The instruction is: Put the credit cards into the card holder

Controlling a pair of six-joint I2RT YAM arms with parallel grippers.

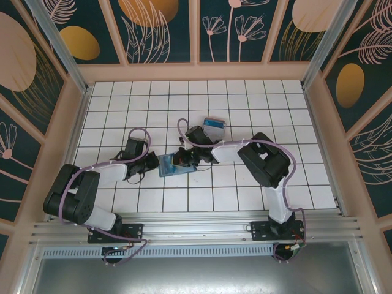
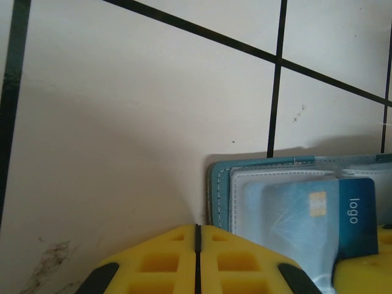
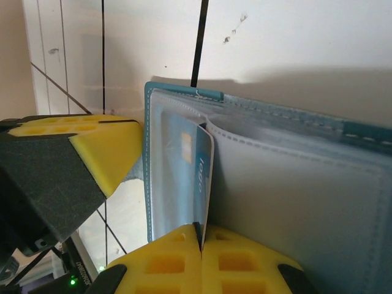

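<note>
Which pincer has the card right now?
The right pincer: it is shut on the blue card, held edge-on partway into a sleeve of the card holder. The left pincer is shut on the edge of the holder.

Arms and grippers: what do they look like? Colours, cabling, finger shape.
The left arm and right arm have black joint housings and white links, each with a lilac cable looping along it. The left gripper and right gripper have yellow fingers moulded with square pockets, on dark grey mounts.
</note>
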